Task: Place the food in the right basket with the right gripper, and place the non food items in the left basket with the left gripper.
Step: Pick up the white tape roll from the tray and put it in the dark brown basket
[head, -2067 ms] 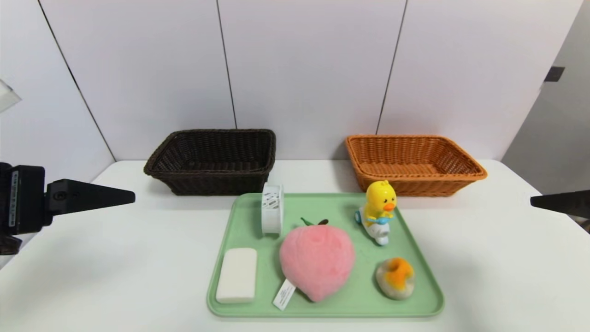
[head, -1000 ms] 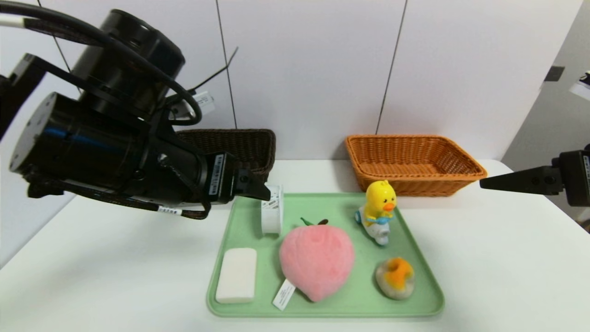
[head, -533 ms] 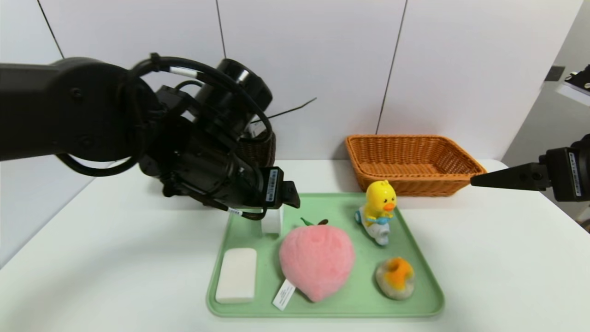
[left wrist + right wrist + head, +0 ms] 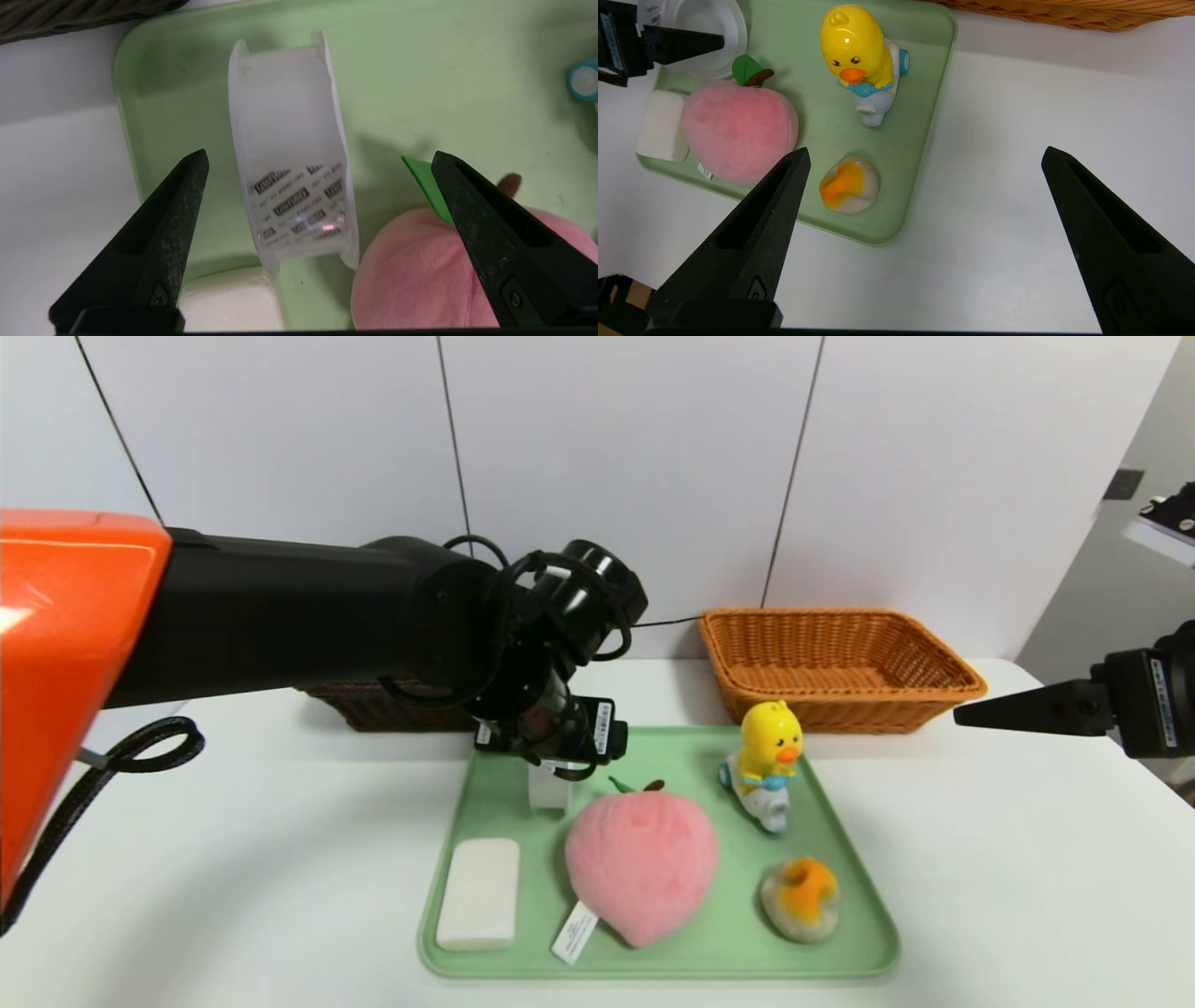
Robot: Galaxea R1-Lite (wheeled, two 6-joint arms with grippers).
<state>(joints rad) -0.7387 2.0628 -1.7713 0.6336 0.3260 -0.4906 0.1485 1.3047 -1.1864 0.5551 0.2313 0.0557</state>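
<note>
On your left, the dark brown wicker basket (image 4: 373,705) sits at the back of the white table (image 4: 233,859), mostly hidden behind the left arm. The left gripper (image 4: 317,161) hangs over the far left corner of the pale green plastic tray (image 4: 672,961), jaws spread wide. The translucent white tape roll with printed labels (image 4: 292,154) stands on edge between them, touching neither. Beside it lie a white rectangular soap bar (image 4: 480,894), a pink plush peach (image 4: 641,861), a yellow duck toy on a scooter (image 4: 767,761) and an orange-and-beige bun (image 4: 800,899). The orange wicker basket (image 4: 840,667) sits behind, and the right gripper (image 4: 924,158) hovers spread open off the tray's right side.
</note>
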